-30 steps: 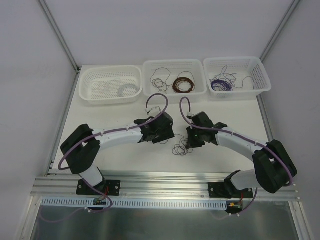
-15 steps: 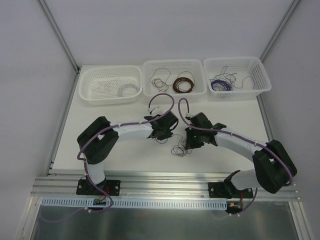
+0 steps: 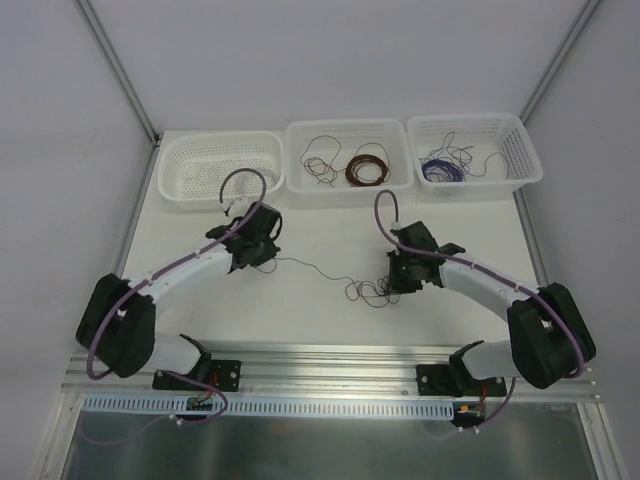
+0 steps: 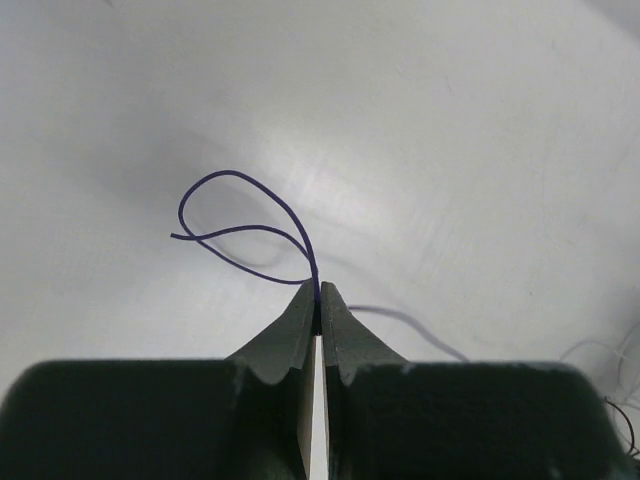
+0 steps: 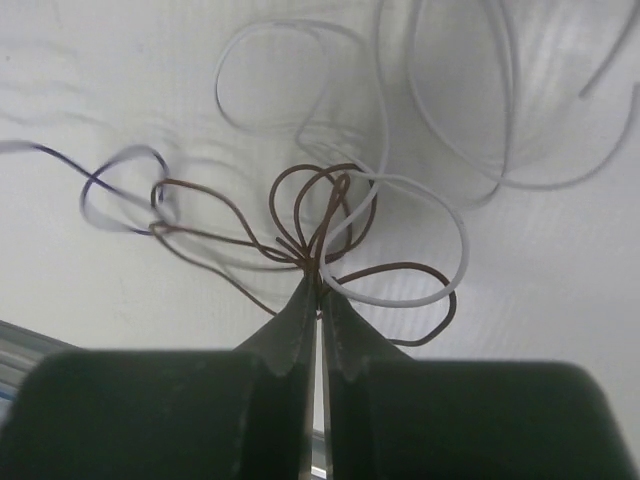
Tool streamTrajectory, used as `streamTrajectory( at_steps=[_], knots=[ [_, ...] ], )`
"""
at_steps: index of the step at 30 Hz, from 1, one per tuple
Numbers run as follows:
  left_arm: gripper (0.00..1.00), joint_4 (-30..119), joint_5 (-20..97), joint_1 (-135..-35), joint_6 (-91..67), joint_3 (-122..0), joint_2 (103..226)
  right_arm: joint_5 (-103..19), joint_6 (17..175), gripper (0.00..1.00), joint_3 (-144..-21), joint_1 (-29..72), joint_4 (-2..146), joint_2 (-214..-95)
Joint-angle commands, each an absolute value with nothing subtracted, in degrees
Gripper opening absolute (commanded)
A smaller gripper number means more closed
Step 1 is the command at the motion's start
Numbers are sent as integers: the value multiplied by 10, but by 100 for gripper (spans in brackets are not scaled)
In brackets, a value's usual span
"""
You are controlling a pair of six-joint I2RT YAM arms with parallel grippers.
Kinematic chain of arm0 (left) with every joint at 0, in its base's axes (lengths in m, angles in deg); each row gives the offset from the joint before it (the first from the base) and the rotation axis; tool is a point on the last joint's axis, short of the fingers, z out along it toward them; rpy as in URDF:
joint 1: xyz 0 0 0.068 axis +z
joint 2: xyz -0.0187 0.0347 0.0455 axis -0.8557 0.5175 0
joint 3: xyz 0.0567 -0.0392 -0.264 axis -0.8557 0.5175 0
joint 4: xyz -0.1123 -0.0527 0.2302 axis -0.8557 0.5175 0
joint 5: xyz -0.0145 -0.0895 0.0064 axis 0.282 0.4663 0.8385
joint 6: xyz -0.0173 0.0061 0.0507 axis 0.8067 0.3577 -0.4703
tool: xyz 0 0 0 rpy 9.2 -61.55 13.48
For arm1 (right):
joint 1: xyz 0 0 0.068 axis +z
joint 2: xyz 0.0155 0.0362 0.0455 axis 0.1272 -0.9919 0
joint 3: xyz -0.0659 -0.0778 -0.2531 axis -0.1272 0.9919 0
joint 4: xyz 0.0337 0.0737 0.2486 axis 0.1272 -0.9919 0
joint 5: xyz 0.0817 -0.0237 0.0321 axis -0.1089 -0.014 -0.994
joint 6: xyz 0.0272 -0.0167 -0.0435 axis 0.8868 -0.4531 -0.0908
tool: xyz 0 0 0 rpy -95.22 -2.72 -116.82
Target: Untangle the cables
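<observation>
The cables (image 3: pixel 368 292) are a small tangle of thin purple, brown and pale wires on the table in front of the right arm. My right gripper (image 3: pixel 393 287) is shut on the brown loops (image 5: pixel 320 215) at the tangle's right side. A white wire (image 5: pixel 440 290) curls round them, and a purple strand (image 5: pixel 120 190) lies to the left. My left gripper (image 3: pixel 270 257) sits well left of the tangle, shut on the purple wire (image 4: pixel 240 230), which loops past the tips. From there a thin strand (image 3: pixel 315 268) runs across the table to the tangle.
Three white baskets stand along the back: the left one (image 3: pixel 220 203) with a white coil (image 3: pixel 255 182), the middle one (image 3: pixel 348 187) with a brown coil (image 3: pixel 367 168) and loose wire, the right one (image 3: pixel 480 187) with purple wires (image 3: pixel 440 170). A metal rail runs along the near edge.
My left gripper closed on the purple wire and swung left and back from the tangle, drawing a strand out across the table. The right gripper stayed shut and shifted slightly right.
</observation>
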State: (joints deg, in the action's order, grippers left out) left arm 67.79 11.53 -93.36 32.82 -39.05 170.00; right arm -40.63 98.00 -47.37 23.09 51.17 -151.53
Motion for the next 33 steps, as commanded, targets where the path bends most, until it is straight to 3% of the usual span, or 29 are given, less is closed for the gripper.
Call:
streamTrajectory(
  at_steps=[1,10,22,27,33],
  knots=[
    [0,727,73,-862,253,-364,1592,-403,986,1,-460,181,481,-1478],
    [0,792,43,-701,116,-400,1442,-408,971,1,-460,104,436,-1424],
    [0,825,48,-499,25,-487,1431,-372,967,1,-467,-2,382,-1367],
    [0,826,120,-487,29,-503,1429,-438,958,1,-470,-10,394,-1361],
    [0,825,257,-491,29,-503,1424,-477,963,1,-482,57,412,-1373]
  ],
)
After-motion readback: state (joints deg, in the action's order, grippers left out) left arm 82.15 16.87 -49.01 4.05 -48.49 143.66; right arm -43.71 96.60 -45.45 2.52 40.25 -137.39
